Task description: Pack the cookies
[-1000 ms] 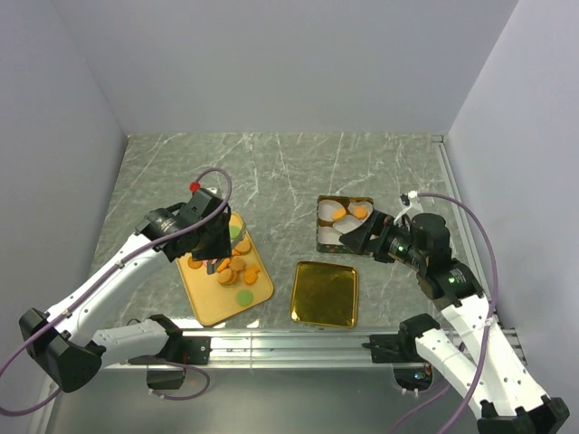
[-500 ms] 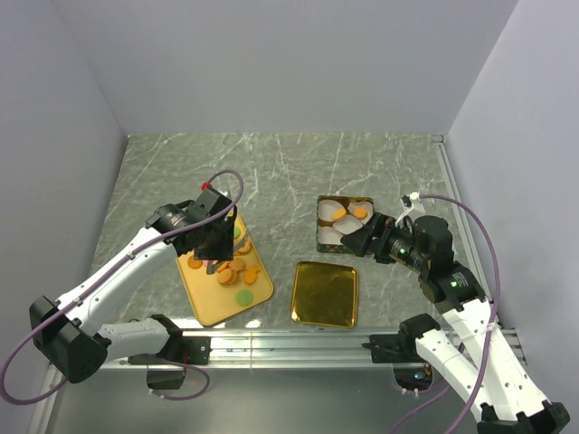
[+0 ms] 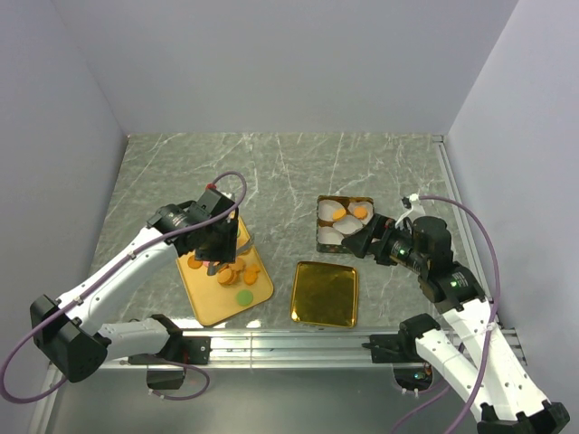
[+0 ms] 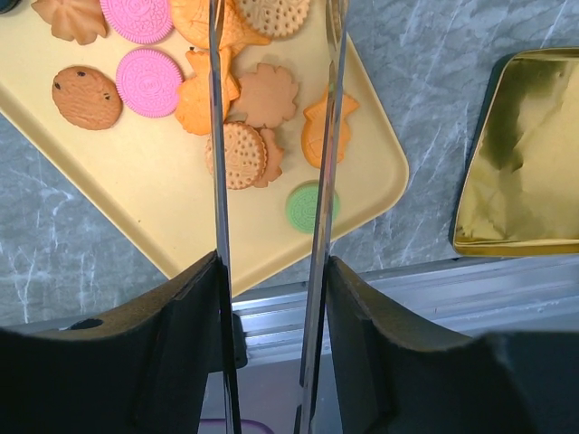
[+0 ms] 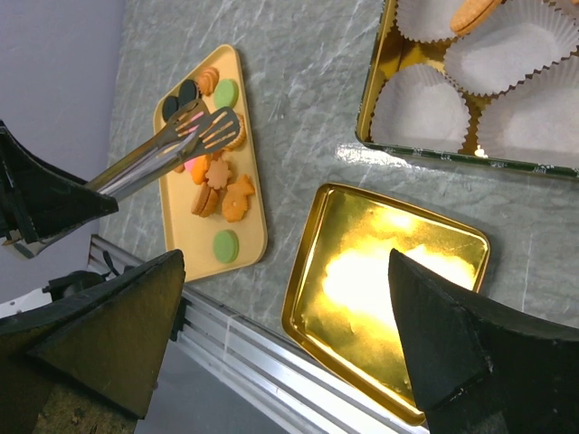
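Step in hand: picking, as I judge it. The left end effector [image 4: 271, 271] is clenched on a pair of metal tongs [image 4: 217, 136], whose blades reach out over the cookies [image 4: 242, 154] heaped loose on the yellow tray [image 4: 136, 208] at the near left of the marble worktop [image 3: 289, 172]. The tong tips hang above the middle of the heap; whether a biscuit sits between them I cannot tell (the right wrist view shows the slotted heads close together, nothing plainly caught). A few orange ones lie already in the white paper cups [image 5: 421, 108] of the tin [image 5: 371, 81], most cups bare, so the task looks early. The gold lid [image 5: 380, 280] lies face-up between tray and tin. Left arm: reaching forward from its base, wrist tipped down over the tray. Right arm: elbow folded, wrist angled towards the tin's near edge, right end effector [image 5: 282, 271] spread wide and holding nothing. Next move calls for lowering the tips around a single cookie, squeezing gently, then carrying it across to a free cup.
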You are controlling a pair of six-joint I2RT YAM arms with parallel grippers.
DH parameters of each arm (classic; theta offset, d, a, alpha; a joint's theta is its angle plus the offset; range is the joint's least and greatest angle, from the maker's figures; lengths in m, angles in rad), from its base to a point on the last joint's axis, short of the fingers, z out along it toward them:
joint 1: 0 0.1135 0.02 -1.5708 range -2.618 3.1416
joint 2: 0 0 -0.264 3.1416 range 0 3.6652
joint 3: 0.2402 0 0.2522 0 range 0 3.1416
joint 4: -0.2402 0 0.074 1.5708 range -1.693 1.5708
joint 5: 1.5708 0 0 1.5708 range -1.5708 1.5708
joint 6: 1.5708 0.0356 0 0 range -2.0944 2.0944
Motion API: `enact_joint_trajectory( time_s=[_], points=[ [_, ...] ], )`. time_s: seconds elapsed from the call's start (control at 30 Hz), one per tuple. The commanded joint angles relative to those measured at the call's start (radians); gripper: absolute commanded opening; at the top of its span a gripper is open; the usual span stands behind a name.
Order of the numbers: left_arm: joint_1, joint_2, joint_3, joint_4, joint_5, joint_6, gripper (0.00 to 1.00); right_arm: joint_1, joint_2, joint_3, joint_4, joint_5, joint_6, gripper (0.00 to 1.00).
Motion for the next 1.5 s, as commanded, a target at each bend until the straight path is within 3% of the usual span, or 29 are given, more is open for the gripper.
enact_joint_trajectory(
  time_s=[0.0,0.4,0.63,0.9,1.13,1.47],
  points=[
    [-0.011,-0.003,0.003,0.006,-0.019,0.009,0.52,0.006,-0.018,0.003,-0.015,0.014,-0.019,1.0],
    [-0.041,-0.001,0.004,-0.017,-0.066,-0.025,0.57,0.006,-0.048,0.032,-0.087,0.028,-0.039,1.0],
    [-0.041,0.077,0.058,-0.106,-0.157,-0.109,0.52,0.006,-0.052,0.037,-0.101,0.023,-0.032,1.0],
    [-0.044,0.051,0.006,-0.067,-0.082,-0.115,0.51,0.004,-0.057,0.017,-0.085,0.013,-0.009,1.0],
    [-0.058,0.02,0.05,-0.051,0.027,-0.078,0.53,0.006,-0.044,0.015,-0.078,0.005,-0.007,1.0],
    [-0.067,0.063,0.006,-0.09,-0.029,-0.085,0.55,0.007,-0.057,0.006,-0.085,0.01,-0.007,1.0]
  ],
)
